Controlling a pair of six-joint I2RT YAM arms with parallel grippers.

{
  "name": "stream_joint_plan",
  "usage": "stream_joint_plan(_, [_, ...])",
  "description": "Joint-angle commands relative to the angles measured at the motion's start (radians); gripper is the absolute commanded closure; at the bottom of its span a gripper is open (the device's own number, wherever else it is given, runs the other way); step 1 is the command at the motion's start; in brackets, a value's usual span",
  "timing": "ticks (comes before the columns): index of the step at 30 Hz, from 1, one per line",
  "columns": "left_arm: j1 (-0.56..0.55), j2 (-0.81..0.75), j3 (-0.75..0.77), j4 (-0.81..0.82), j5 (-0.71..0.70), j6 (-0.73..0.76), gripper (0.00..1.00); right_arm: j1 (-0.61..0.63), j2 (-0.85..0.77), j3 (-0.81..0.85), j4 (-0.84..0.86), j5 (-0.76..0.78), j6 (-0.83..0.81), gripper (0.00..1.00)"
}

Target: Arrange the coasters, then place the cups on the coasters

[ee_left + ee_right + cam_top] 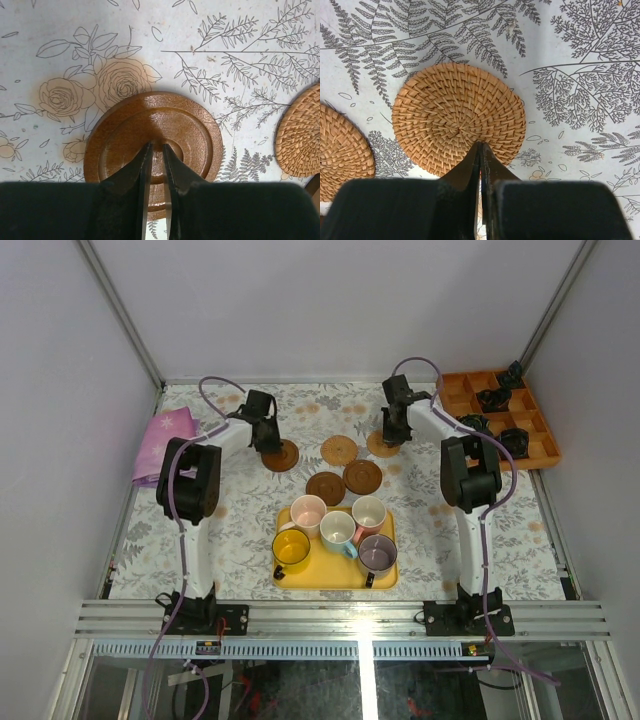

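We judge the step in hand to be arranging the coasters; the cups have not been started.

The left gripper (156, 146) is closed to a thin slit with nothing clamped. Its tips sit on the centre of a dark wooden coaster (150, 117), which lies flat on the worktop (60, 30) and spreads ahead of the tips and to both sides. To us it reads as press-and-slide contact, not a pick.

The right gripper (480, 146) is fully closed and empty. A woven coaster (457, 112) lies just ahead of its tips, which are at the near rim; we cannot tell if they are on it or just beside it. A second woven coaster (340, 150) lies to this gripper's left, near the first but apart.

Two more, a dark coaster (325, 487) and its neighbour (362, 477), lie side by side behind both grippers, between the arms. All five cups (338, 530) sit in the yellow tray (335, 583), further back toward the bases.

The next move calls for steady downward pressure while sliding, so the discs don't slip out. Each disc needs enough spacing to take a cup, and the crowded dark pair also needs spreading. After that the jaws must open for cup grasps.
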Motion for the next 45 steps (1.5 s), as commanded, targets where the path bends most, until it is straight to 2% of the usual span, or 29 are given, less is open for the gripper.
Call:
stream_joint_plan(1, [0.011, -0.011, 0.034, -0.026, -0.013, 0.032, 0.87, 0.014, -0.056, -0.033, 0.004, -0.041, -0.034, 1.0])
stream_joint_plan(10, [-0.028, -0.158, -0.006, 0.093, 0.169, 0.022, 0.79, 0.054, -0.214, -0.154, 0.102, -0.146, -0.061, 0.98])
stream_joint_plan(18, [-0.126, -0.161, -0.085, 0.088, 0.26, 0.034, 0.81, 0.147, -0.239, -0.24, 0.107, -0.213, -0.061, 0.99])
stream_joint_plan(26, [-0.181, -0.144, -0.12, 0.037, 0.352, 0.063, 0.83, 0.17, -0.244, -0.311, 0.086, -0.256, -0.058, 1.0])
stream_joint_plan(38, [-0.195, -0.07, -0.101, -0.004, 0.444, 0.071, 0.8, 0.161, -0.209, -0.348, -0.02, -0.154, -0.024, 1.0])
stream_joint_plan(45, [-0.201, -0.039, -0.102, -0.087, 0.478, 0.131, 0.79, 0.071, -0.237, -0.439, -0.053, -0.129, 0.062, 1.0])
